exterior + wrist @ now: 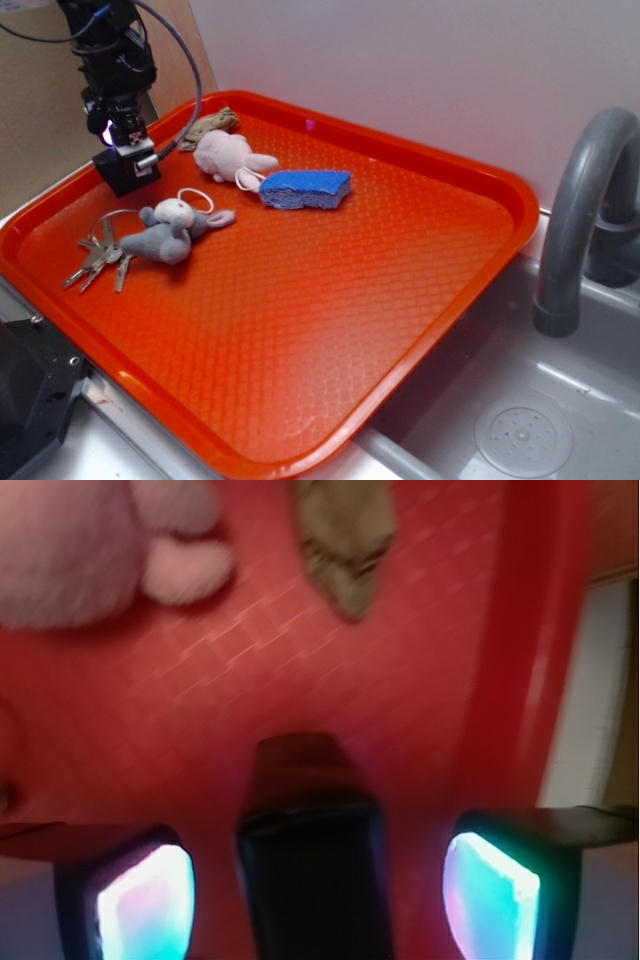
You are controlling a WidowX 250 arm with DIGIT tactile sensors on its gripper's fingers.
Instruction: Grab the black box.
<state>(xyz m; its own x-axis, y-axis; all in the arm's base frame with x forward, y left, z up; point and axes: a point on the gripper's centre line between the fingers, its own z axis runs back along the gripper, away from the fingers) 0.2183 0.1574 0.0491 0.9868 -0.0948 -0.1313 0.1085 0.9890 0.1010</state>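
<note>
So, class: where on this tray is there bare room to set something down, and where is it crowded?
Bare: the tray's whole sink-side half, from the sponge to the near rim. Crowded: the far left corner, with the hand, black box, keys and two plush toys.

Wrist view: black box (312,880) sits between my two glowing fingertips (145,905), gaps visible on both sides, jaws apart. Red tray (300,670) below. Pink plush (90,550) upper left; brown cloth-like item (347,540) top centre, blurred

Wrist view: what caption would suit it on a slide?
Black box sits between the open gripper's glowing fingers on the red tray.
</note>
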